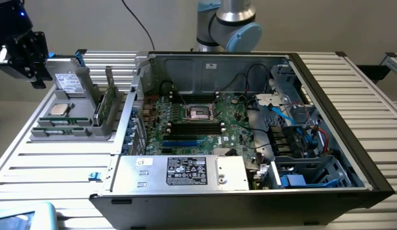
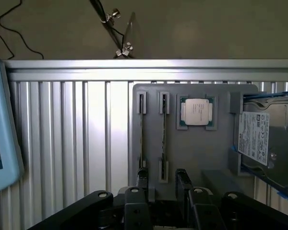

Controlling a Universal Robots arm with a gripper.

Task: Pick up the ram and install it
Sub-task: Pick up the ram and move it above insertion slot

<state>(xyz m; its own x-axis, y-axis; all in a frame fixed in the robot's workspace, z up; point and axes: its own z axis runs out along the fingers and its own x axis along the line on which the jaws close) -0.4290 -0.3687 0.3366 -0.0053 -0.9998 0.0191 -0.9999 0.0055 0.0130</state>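
Note:
Two ram sticks stand on edge in slots of a grey holder tray: one ram lines up with the gap between my fingers, the other is beside it. In the exterior view they are thin green strips at the near end of the tray. My gripper hangs well above the tray, open, with nothing between its black fingers. In the exterior view the gripper is at the upper left, over the tray's far end.
The tray also holds a CPU, a hard drive and an upright green card. An open PC case with its motherboard and black memory slots sits on the exterior view's right of the tray. A pale blue device lies nearby.

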